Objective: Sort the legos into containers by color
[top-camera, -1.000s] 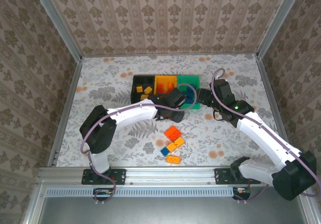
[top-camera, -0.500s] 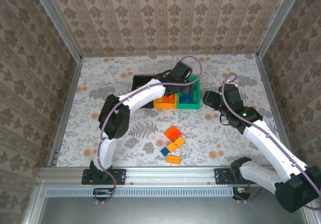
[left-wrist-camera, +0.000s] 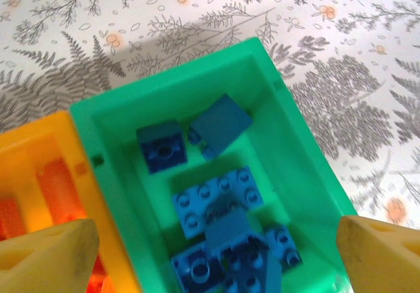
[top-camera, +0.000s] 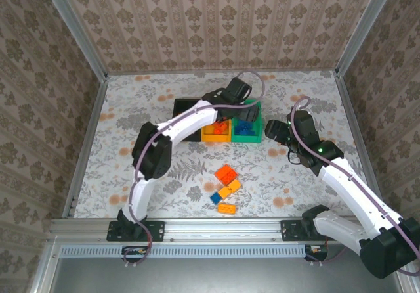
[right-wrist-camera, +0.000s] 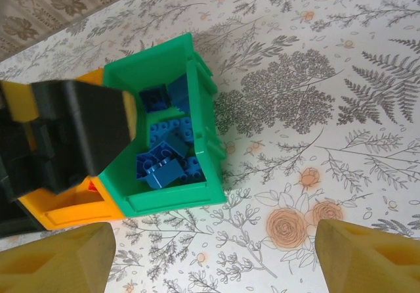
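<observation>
Blue bricks (left-wrist-camera: 220,201) fill the green bin (left-wrist-camera: 298,142); loose bricks (top-camera: 226,173) wait in front of it; left gripper (left-wrist-camera: 215,250) gapes empty above it; right gripper (right-wrist-camera: 213,253), also wide and empty, beside it.

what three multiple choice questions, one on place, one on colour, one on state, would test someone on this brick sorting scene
1. Where do the loose bricks lie?
A) on the table, on the near side of the green bin
B) behind the bin, by the far wall
C) in the far left corner

2. What colour are the bricks inside the green bin?
A) red
B) blue
C) yellow

3. The left claw over the green bin is:
A) shut on a brick
B) shut on nothing
C) open, gripping nothing

Answers: 1 A, the top view shows them nearer than the bin. 2 B, every brick seen in it is blue. 3 C, its fingertips stand wide apart.
</observation>
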Robot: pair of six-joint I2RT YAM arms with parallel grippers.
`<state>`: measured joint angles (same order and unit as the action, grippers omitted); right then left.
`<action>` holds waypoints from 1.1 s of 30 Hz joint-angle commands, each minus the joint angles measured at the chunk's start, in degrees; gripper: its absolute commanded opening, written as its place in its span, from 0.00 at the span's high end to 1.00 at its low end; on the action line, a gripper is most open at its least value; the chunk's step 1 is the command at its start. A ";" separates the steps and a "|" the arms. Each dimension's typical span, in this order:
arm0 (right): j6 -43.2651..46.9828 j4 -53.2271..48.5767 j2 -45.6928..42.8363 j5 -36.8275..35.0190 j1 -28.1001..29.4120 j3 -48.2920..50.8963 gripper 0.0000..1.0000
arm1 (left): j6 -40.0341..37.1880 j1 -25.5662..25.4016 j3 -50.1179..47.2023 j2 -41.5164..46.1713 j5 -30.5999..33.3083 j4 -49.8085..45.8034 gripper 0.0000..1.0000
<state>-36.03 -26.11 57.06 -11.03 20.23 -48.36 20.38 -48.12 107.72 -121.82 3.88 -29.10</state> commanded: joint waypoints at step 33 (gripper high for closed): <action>8.97 -8.45 27.70 8.85 32.59 -4.07 0.21 | 15.14 -3.85 -70.72 75.77 14.13 1.19 0.00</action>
<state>-27.59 -32.14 83.50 -0.80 52.45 -51.70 33.41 -52.40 37.87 -47.00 16.16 -25.87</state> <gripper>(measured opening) 0.788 0.997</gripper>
